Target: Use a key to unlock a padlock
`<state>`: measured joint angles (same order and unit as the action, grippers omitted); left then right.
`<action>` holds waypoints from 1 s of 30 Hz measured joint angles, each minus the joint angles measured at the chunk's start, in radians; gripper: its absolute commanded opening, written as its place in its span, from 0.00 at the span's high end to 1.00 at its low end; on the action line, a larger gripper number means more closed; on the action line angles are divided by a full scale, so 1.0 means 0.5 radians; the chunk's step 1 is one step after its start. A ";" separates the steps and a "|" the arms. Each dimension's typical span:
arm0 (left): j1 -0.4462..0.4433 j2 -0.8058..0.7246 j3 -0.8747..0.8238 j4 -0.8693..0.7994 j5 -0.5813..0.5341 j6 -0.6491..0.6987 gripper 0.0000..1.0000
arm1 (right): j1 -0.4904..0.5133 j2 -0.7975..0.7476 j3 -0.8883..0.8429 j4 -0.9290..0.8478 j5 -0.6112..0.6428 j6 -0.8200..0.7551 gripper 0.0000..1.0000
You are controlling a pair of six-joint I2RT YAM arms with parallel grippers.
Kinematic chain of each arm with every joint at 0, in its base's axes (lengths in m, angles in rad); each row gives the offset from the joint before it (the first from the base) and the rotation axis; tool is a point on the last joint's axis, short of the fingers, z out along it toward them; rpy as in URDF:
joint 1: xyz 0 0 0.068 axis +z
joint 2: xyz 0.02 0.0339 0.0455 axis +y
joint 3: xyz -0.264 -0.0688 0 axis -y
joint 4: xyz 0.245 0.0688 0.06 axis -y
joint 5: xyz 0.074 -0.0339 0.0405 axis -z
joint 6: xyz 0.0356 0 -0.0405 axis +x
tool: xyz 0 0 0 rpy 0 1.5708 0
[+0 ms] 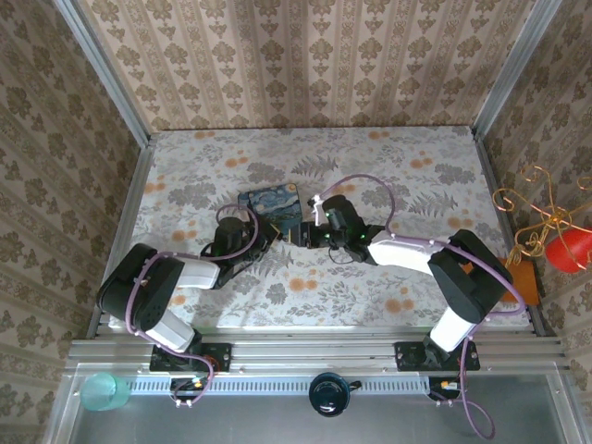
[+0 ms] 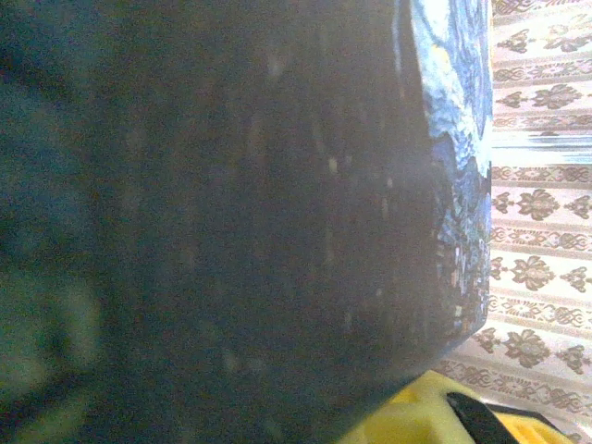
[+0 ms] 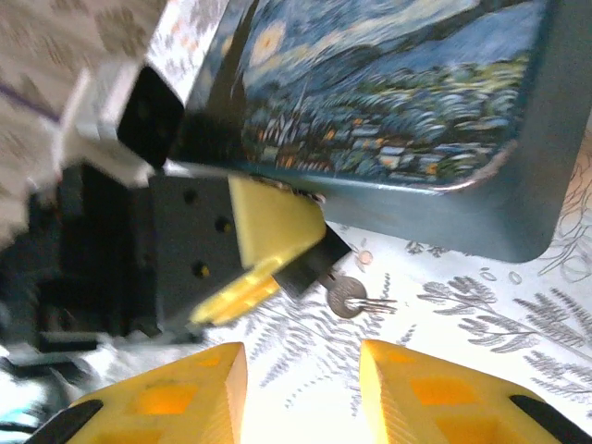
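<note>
Lying flat, floral cloth, damask-papered walls around, left jaws apparently clenching padlock, right jaws parted, empty

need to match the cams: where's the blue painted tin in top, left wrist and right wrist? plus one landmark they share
Top external: blue painted tin mid-frame, just above the left pincer.
Left wrist: tin very close and blurred, dark side wall across most of the frame, painted face at the upper right.
Right wrist: tin across the top, painted face towards the camera.
Shared landmark: the left pincer's yellow fingers, right beside the tin.
</note>
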<state>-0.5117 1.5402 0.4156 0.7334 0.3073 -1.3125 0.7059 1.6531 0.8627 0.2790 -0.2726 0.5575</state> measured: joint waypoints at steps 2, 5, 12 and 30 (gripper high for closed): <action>0.007 -0.037 0.000 -0.055 0.001 0.017 0.95 | 0.096 -0.026 -0.040 0.010 0.123 -0.225 0.60; 0.022 -0.088 0.000 -0.140 0.002 0.035 0.95 | 0.221 -0.063 -0.137 0.113 0.240 -0.568 0.60; 0.033 -0.163 0.000 -0.254 0.010 0.069 0.95 | 0.266 -0.021 -0.211 0.367 0.378 -1.125 0.59; 0.032 -0.297 -0.006 -0.352 0.024 0.076 0.95 | 0.328 0.301 -0.239 0.826 0.624 -1.681 0.64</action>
<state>-0.4957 1.3918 0.4126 0.5571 0.3195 -1.2743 0.8700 1.8038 0.7433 0.6918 0.0395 -0.2829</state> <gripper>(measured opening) 0.141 0.372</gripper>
